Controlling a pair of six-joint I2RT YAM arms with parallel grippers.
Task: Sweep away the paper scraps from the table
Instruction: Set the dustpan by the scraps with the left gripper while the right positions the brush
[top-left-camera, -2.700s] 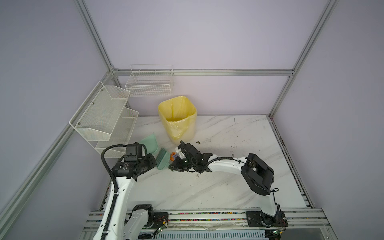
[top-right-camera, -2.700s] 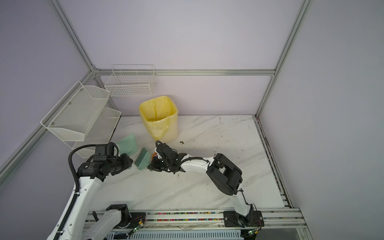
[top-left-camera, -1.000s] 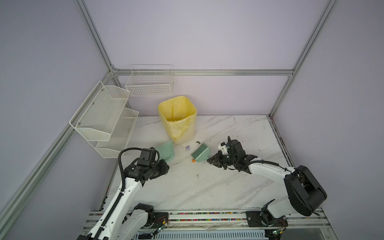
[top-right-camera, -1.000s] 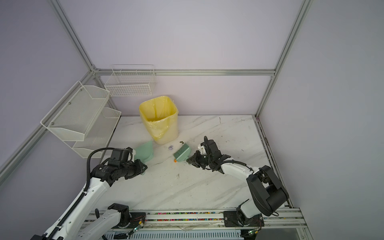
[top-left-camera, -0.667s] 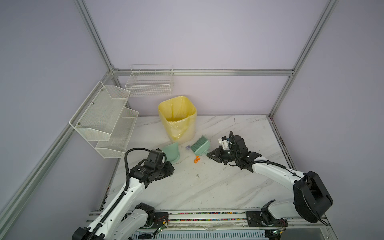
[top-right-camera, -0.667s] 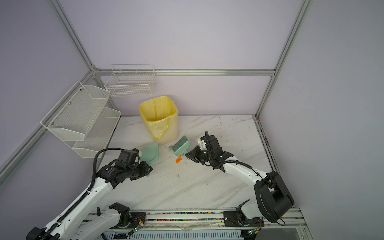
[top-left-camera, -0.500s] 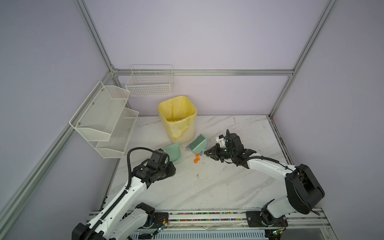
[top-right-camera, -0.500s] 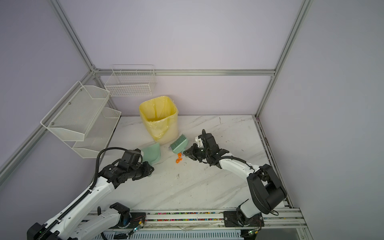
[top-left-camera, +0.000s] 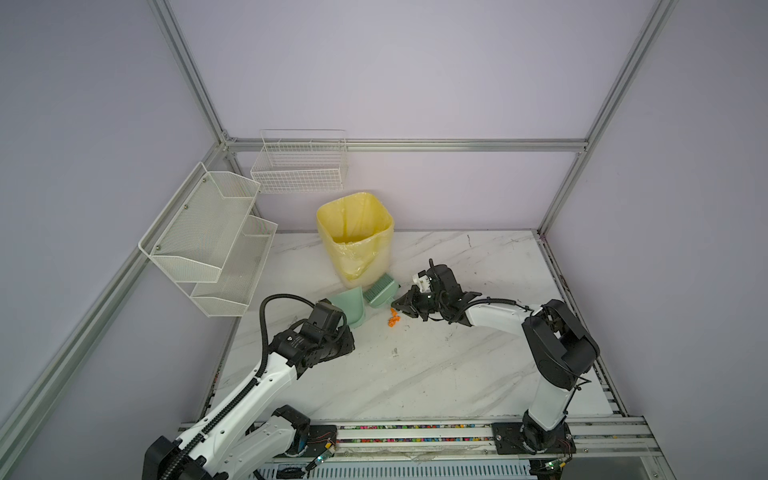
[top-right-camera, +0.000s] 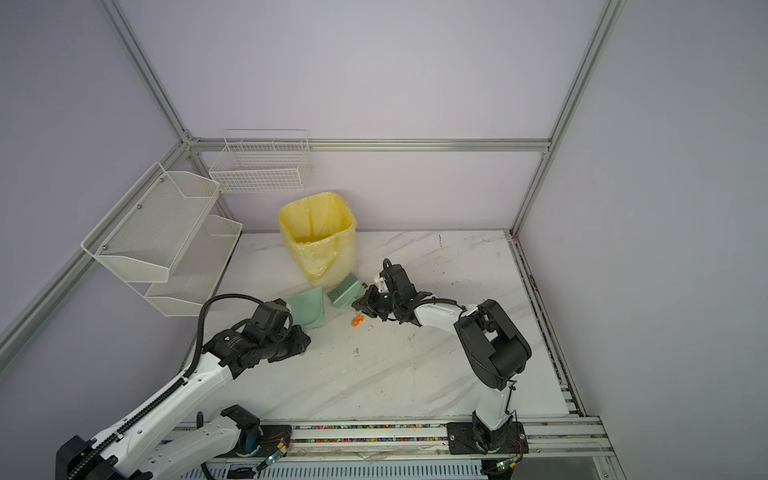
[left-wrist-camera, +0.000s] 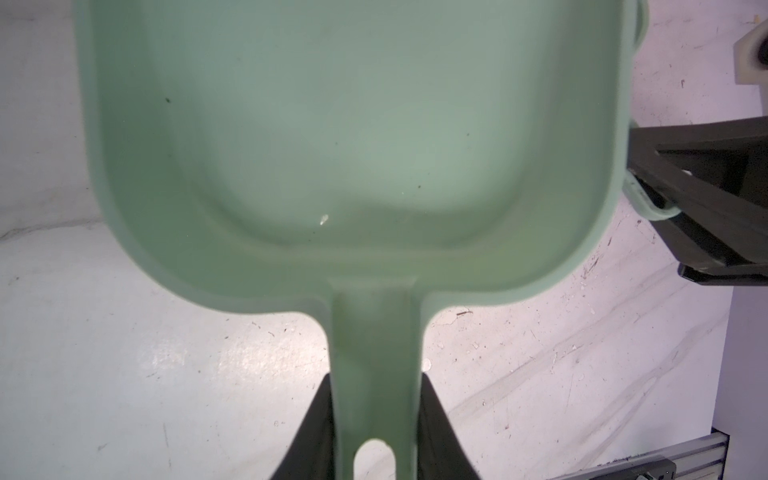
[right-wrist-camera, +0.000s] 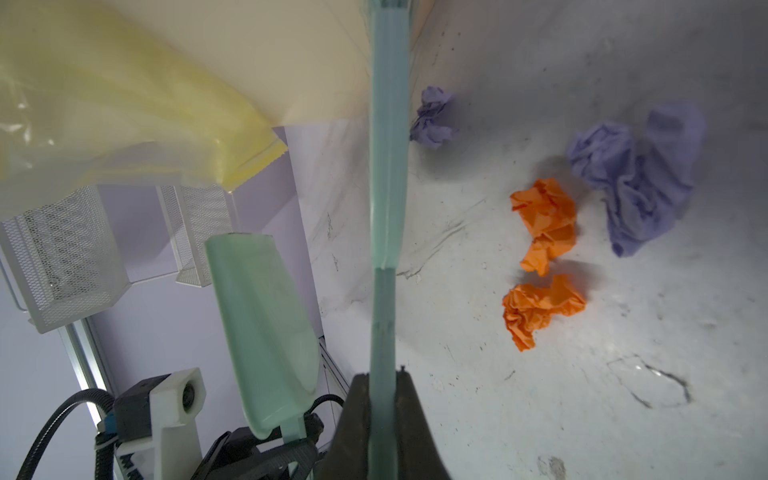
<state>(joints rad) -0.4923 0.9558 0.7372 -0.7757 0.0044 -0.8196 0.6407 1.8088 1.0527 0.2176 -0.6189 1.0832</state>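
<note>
My left gripper (left-wrist-camera: 374, 415) is shut on the handle of a pale green dustpan (left-wrist-camera: 353, 145), whose scoop (top-left-camera: 351, 305) is held above the table (top-left-camera: 415, 374) left of the scraps. My right gripper (right-wrist-camera: 382, 399) is shut on the thin handle of a green brush (right-wrist-camera: 386, 208). The brush head (top-left-camera: 380, 291) lies beside the yellow bin. Two orange paper scraps (right-wrist-camera: 544, 220) and two lilac ones (right-wrist-camera: 636, 178) lie on the table beside the brush. In both top views only the orange scraps (top-right-camera: 356, 320) show, just in front of the right gripper (top-right-camera: 359, 303).
A yellow-lined bin (top-left-camera: 355, 237) stands at the back, close behind the dustpan and brush. A white mesh shelf (top-left-camera: 208, 241) hangs on the left wall and a wire basket (top-left-camera: 299, 166) on the back wall. An aluminium rail (top-left-camera: 415, 432) runs along the table's front.
My right gripper has carried the brush left and back toward the bin. My left arm has slid the dustpan to the right, nearer the brush. The orange scraps have barely shifted.
</note>
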